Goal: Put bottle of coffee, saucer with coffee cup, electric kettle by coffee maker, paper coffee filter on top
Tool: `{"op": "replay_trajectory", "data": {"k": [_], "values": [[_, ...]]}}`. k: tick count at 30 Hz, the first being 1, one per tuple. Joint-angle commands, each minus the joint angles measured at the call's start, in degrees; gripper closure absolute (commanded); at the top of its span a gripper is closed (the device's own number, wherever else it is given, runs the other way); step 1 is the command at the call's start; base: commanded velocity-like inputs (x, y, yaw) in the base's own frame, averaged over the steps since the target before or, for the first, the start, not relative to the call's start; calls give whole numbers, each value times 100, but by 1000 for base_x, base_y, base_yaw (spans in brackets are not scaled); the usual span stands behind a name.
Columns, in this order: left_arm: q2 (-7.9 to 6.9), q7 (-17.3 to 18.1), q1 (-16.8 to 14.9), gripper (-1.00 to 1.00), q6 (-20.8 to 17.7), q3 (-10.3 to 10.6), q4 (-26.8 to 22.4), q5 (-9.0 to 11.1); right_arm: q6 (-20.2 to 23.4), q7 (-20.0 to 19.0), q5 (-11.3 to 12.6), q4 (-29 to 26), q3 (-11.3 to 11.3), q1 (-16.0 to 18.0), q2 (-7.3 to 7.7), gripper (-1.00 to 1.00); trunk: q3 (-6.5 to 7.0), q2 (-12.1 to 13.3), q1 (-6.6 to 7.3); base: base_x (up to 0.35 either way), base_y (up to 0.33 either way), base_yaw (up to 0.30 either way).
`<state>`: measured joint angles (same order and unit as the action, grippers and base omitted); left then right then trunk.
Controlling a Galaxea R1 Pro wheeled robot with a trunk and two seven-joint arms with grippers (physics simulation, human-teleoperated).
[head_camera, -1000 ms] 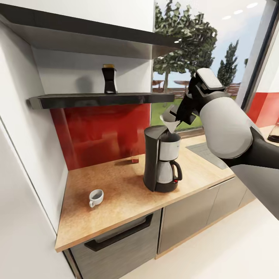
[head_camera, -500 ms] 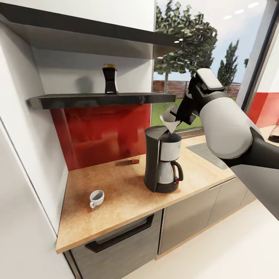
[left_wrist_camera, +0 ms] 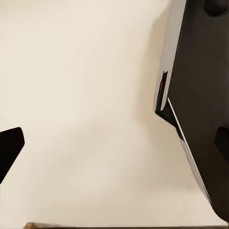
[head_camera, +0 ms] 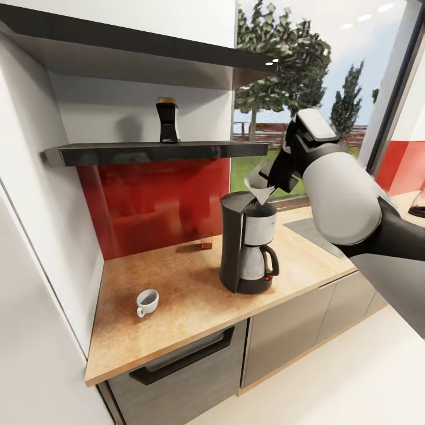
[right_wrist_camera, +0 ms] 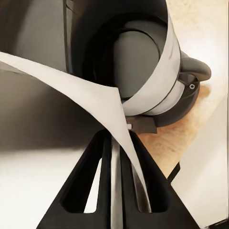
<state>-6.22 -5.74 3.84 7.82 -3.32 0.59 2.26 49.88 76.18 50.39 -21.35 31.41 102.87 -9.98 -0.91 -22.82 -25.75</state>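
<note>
The black and steel coffee maker (head_camera: pixel 247 245) stands on the wooden countertop (head_camera: pixel 177 295). Just above its open top hangs the white paper coffee filter (head_camera: pixel 258 183), with my right gripper (head_camera: pixel 273 176) shut on its edge. In the right wrist view the fingers (right_wrist_camera: pixel 102 157) pinch the filter (right_wrist_camera: pixel 81 95) over the coffee maker (right_wrist_camera: pixel 138 57). The dark bottle of coffee (head_camera: pixel 167 121) stands on the black shelf (head_camera: pixel 147 153). A white coffee cup (head_camera: pixel 146 301) sits on the counter's left part. My left gripper (left_wrist_camera: pixel 114 145) hangs open over the pale floor.
A small red glass (head_camera: pixel 206 239) stands by the red backsplash behind the coffee maker. A grey hob (head_camera: pixel 316 233) lies in the counter to the right. A dark glass vessel (head_camera: pixel 418 203) shows at the far right edge. Drawers sit under the counter.
My right arm has lowered slightly and turned the filter a little above the coffee maker's top. The view has shifted a touch; nothing else moved.
</note>
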Motion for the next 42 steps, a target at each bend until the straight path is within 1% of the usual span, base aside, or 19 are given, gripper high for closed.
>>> {"op": "replay_trajectory", "data": {"k": [1, 3, 5, 10, 14, 20, 42], "values": [[0, 3, -3, -100, 31, -30, 7, 22, 22, 86, 48, 14, -30, -31, -2, 100, -9, -10, -3, 0, 0, 0], [-3, 3, -4, -100, 33, -33, 8, 21, 22, 129, 44, 47, -93, -96, -2, 100, -9, -10, -3, 0, 0, 0], [-7, 3, -1, -100, 34, -35, 10, 21, 22, 185, 28, 76, -93, -129, -2, 100, -9, -10, -3, 0, 0, 0], [-18, 3, 5, -100, 35, -37, 11, 21, 15, 329, -174, 73, -170, -292, -2, 100, -9, -10, -3, 0, 0, 0], [-20, 3, 6, -100, 36, -37, 11, 21, 10, 335, -332, 70, -178, -420, -2, 100, -9, -10, -3, 0, 0, 0], [-27, 3, 11, -100, 36, -37, 11, 21, 5, 329, -556, 71, -179, -433, -2, 100, -9, -10, -3, 0, 0, 0], [-44, 3, 6, -100, 37, -61, 11, 29, 4, 327, -548, 16, -178, -434, -2, 100, -6, -10, -3, 0, 0, 0]]}}
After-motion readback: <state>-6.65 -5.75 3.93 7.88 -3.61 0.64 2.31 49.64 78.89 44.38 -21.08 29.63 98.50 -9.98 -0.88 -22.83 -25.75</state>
